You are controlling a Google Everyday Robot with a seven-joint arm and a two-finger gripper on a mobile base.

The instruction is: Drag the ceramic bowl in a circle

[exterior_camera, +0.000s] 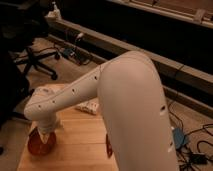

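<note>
The gripper (44,134) hangs at the near left corner of the wooden surface (82,132), jaws spread wide. The orange bowl (36,147) sits directly beneath it; contact cannot be made out. A red chili pepper (108,147) lies off to the gripper's side, partly hidden by the arm, and a white packet (90,106) lies farther back.

You've got a wooden table (82,137) with a pale packet (89,106) near its middle and a dark-red chili pepper (108,146) half hidden toward the front, an office chair (36,61) back left, cables (194,150) on the floor right.
</note>
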